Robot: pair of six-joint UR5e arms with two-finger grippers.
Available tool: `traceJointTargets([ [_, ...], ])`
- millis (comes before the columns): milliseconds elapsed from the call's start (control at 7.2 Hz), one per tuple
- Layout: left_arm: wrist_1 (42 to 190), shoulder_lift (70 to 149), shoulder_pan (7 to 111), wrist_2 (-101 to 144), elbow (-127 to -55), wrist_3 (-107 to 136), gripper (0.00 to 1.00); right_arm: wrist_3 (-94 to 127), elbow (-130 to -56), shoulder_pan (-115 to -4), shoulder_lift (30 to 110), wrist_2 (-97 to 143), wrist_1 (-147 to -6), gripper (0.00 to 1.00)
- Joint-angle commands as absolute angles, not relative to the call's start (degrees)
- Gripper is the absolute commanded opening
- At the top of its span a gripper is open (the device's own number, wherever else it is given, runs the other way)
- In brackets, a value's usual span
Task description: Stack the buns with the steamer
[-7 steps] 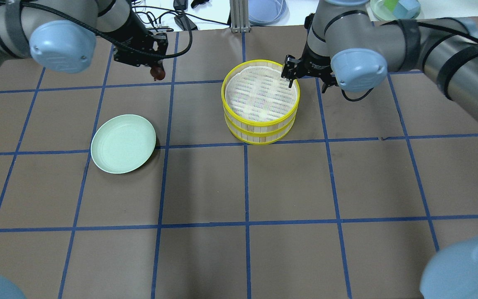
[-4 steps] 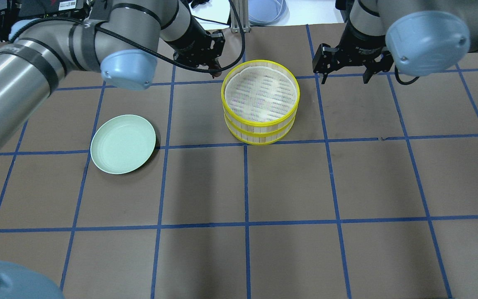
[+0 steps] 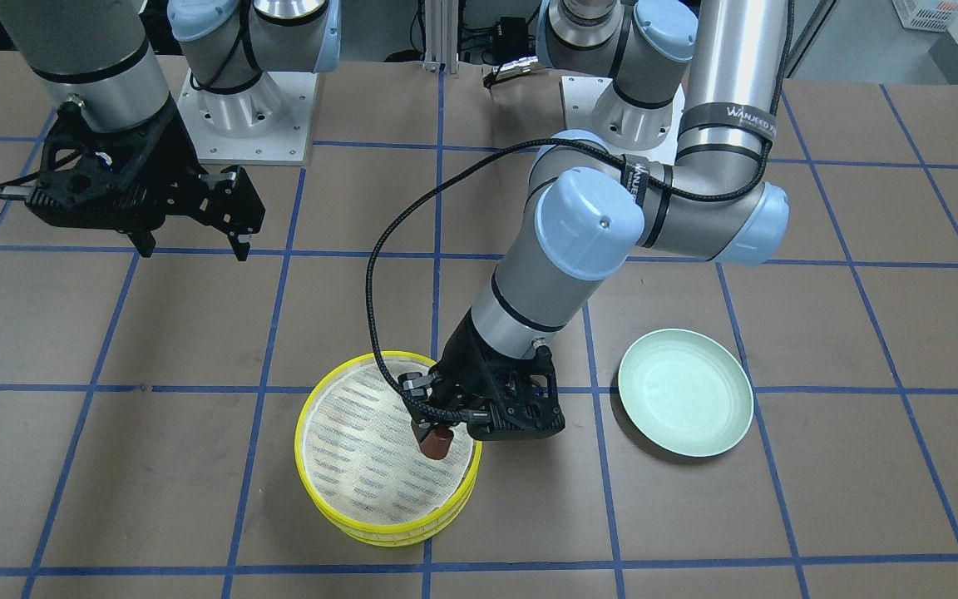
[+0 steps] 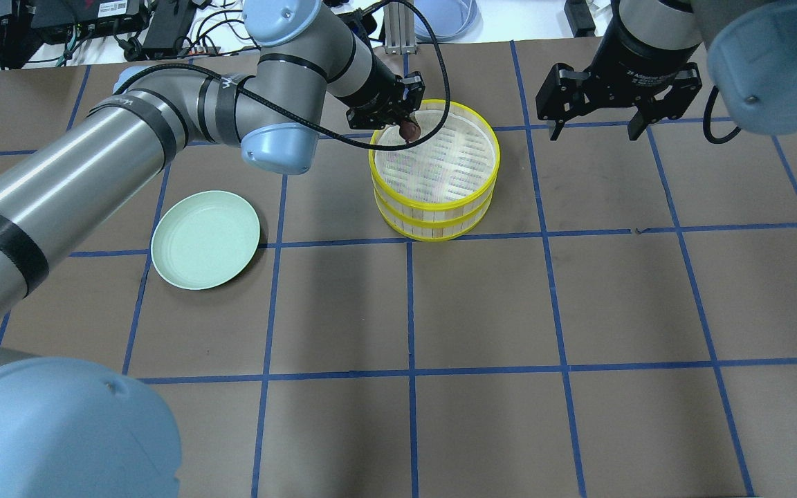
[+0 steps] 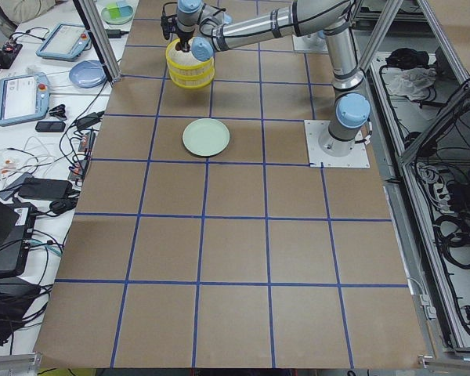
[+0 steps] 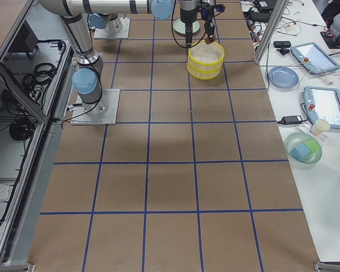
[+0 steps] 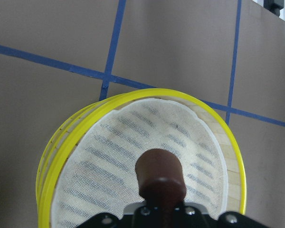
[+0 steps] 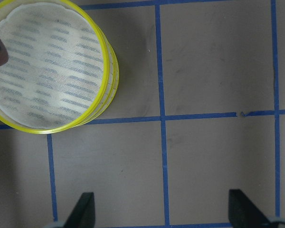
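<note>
From where I stand, the left fingers point(image 3: 419, 426) are clamped on the reddish-brown bun point(image 4: 409, 129), which hangs over the steamer point(image 4: 433, 205), two yellow-rimmed tiers already stacked on the surface point(image 4: 481, 311). Seen from over the robot's shoulders, the bun sits inside the rim at about 11 o'clock, above the striped mesh and, I'd judge, not yet resting on it. The mesh lies straight below, so the drop is down. The bun's long axis runs near upright, rounded end pointing down and away from the grip. The right fingers point(image 8: 84, 211) are spread wide on nothing, out at 2 o'clock, the farther pair. The green plate point(image 4: 205, 238) lies bare at 8 o'clock; I can't see the cream bun
</note>
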State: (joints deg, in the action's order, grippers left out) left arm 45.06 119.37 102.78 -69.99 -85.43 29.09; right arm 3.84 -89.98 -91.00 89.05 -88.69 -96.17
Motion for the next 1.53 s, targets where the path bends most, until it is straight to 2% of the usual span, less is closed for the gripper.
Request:
traceJointTargets([
  [0,44.7,120.1,102.8,-70.0,-85.3,30.0,0.98,3.9,-90.0,-91.0,89.2,-88.6,-95.8,1.00],
  [972,49.3,115.1,99.7,-73.7,-84.5,26.8,1.00,2.8,-90.0,-90.9,89.3,-87.8,-96.1,1.00],
  [1389,67.9,105.2,90.6,-81.8,-84.4,8.1,1.00,3.7,-90.0,-90.9,89.2,-87.9,-96.1,1.00],
])
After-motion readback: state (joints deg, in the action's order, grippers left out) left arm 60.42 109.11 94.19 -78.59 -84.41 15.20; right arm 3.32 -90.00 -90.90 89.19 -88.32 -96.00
